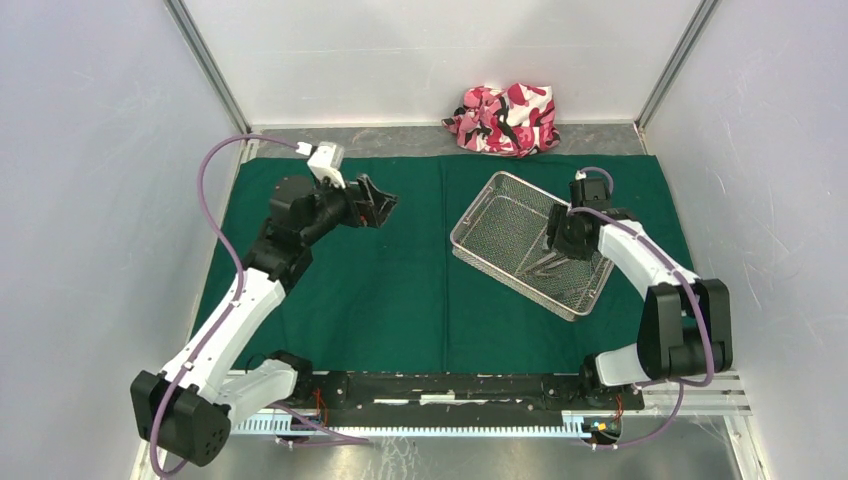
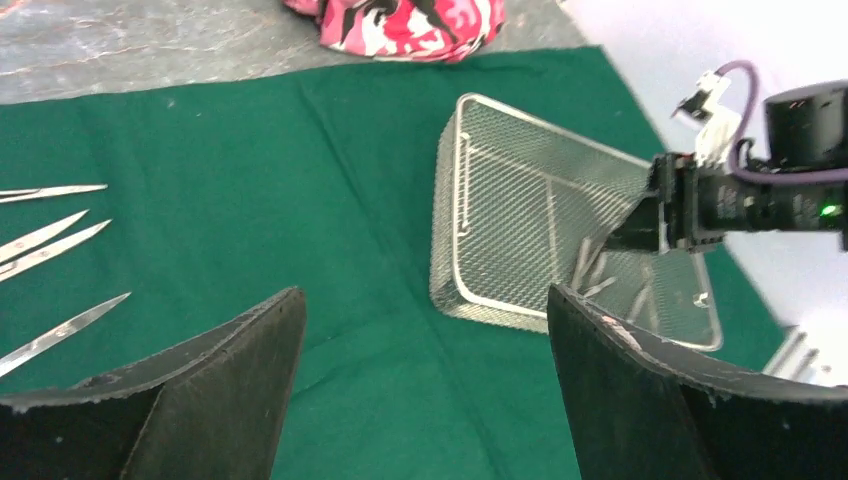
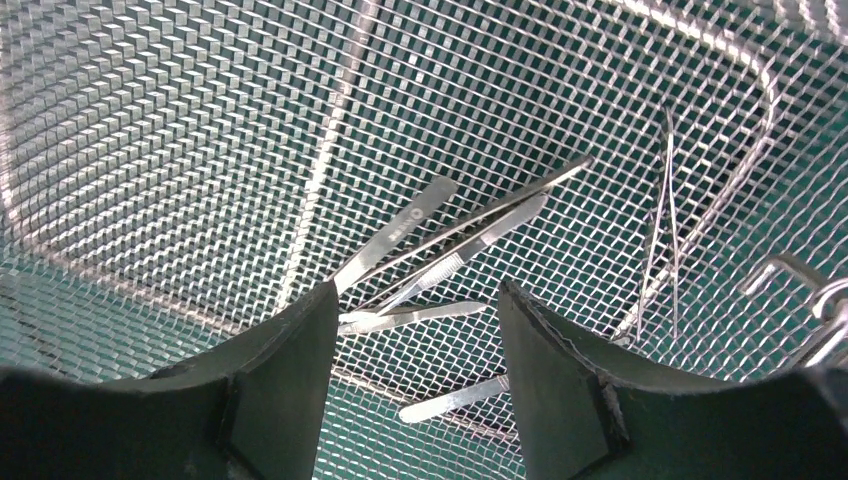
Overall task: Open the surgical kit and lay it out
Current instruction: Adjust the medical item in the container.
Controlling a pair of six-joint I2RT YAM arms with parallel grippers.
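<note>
Over in the mesh tray (image 1: 500, 225), right gripper (image 3: 418, 290) hangs partly open, empty, straddling the leftover tweezers (image 3: 465, 248), looks set to grab one; left gripper (image 2: 425, 295) gapes wide, holding nothing, near instruments (image 2: 55, 245) lined up on the green drape (image 1: 400, 300).

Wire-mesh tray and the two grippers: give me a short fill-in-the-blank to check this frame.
1. The right gripper hangs inside the wire-mesh tray, its jaws ____ above the loose steel instruments.
2. The left gripper, jaws wide apart, holds ____.
3. The tray rests on a dark ____ cloth.

Missing words: open; nothing; green.
</note>
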